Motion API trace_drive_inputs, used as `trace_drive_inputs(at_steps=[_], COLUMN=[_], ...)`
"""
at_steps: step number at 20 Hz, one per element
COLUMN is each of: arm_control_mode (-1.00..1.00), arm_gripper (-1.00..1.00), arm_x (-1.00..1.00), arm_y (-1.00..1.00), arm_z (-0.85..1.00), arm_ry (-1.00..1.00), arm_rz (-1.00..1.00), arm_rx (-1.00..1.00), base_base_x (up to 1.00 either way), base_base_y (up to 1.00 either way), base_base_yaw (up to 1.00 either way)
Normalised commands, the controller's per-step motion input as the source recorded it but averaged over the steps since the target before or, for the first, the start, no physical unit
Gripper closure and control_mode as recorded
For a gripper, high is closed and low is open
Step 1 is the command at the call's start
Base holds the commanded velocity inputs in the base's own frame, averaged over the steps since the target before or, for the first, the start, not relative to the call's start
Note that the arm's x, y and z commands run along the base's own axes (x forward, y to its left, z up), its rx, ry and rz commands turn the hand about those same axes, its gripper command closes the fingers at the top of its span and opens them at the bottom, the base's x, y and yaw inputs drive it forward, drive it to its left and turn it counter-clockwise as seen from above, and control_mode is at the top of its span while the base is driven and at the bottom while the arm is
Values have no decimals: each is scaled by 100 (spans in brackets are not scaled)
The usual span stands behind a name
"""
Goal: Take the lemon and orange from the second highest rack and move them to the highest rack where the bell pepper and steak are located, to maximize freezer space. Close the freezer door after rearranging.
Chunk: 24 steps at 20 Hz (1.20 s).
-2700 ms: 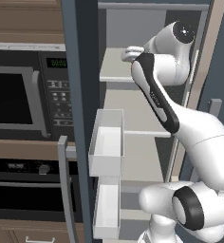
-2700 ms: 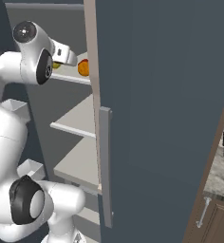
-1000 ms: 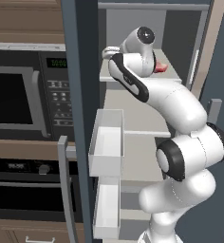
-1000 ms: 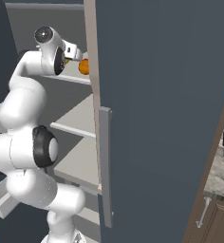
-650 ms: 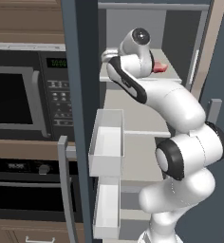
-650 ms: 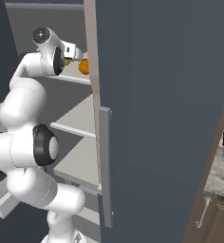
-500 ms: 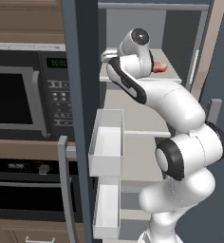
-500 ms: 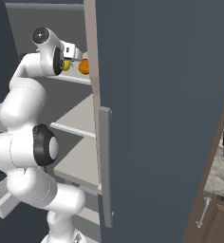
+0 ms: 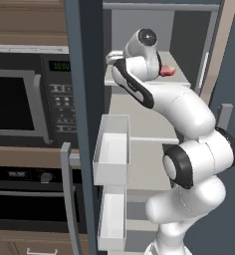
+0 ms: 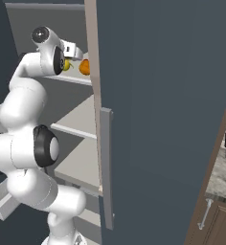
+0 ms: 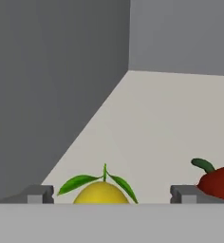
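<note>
In the hand view a yellow lemon [image 11: 103, 192] with green leaves lies on the shelf floor between my fingertips [image 11: 40, 193], with a gap on each side. My gripper [image 11: 111, 194] is open. A red bell pepper [image 11: 218, 182] sits just past the right fingertip. From the right base view the gripper [image 10: 75, 51] reaches into the upper rack [image 10: 74, 80], the lemon [image 10: 66, 64] right under it and the orange [image 10: 84, 67] beside it. A pink-red steak [image 9: 167, 71] peeks out behind my arm on that rack.
The closed fridge door [image 10: 158, 119] with its vertical handle fills the right side. The other door [image 9: 82, 124] carries white bins [image 9: 112, 144]. A microwave [image 9: 25, 94] and oven [image 9: 25, 199] stand to the left. Lower shelves [image 10: 79, 119] lie beneath.
The arm was already reaching into the upper rack 2.7 s ago. In the last second the hand shifted only slightly, and the lemon now shows just below it.
</note>
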Motion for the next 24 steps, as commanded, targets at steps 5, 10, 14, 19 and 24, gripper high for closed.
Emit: trace_drive_inputs(at_steps=[5,10,14,19,24], arm_control_mode=[-100,-100,-100,-100,-100], arm_gripper=[-100,-100,-100,-100,-100], arm_x=[-5,-22,-44,-67,-87], arm_y=[0,0,0,-5,-16], arm_z=[30,13,0,6,14], arm_ry=[0,-1,-13,-21,-9], arm_rz=[3,7,10,2,0], arm_rx=[2,0,0,0,0], base_base_x=[0,0,0,0,0], base_base_y=[0,0,0,0,0], base_base_yaw=[0,0,0,0,0])
